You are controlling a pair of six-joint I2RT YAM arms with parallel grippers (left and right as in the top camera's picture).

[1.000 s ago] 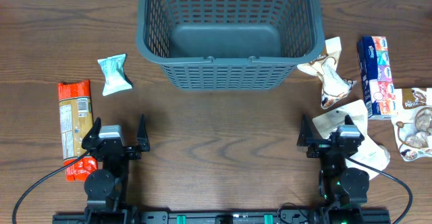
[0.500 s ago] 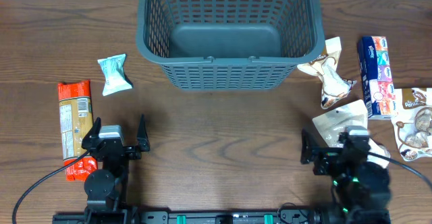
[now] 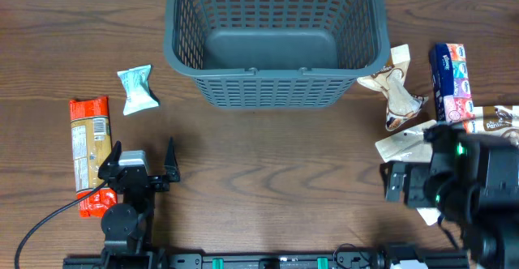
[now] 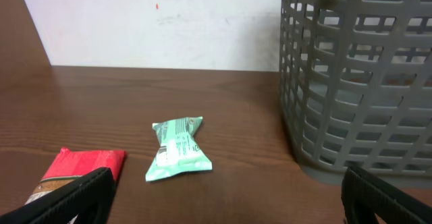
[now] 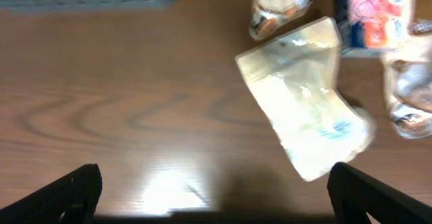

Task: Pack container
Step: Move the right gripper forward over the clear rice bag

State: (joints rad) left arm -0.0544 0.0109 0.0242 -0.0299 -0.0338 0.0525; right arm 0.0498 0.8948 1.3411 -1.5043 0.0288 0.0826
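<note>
Empty large dark grey slotted plastic basket [image 3: 272, 78] at twelve o'clock on the wooden surface [image 3: 268, 164]. Left pincer [image 3: 142, 154] wide at seven o'clock. Right pincer [image 5: 216, 197] wide, hovering at four o'clock by a flat cream pouch [image 5: 304, 96], probably the first pick: it must lower and grip.

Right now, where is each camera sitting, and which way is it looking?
Overhead: above the table, looking straight down at the basket; the left arm and right arm show.
Left wrist: low by the table, looking level at the green pack and basket wall; left gripper fingertips at bottom corners.
Right wrist: raised, looking down on the pale pouch; right gripper fingertips at bottom corners.
Shared: overhead and left wrist both show the green pack and the basket.
</note>
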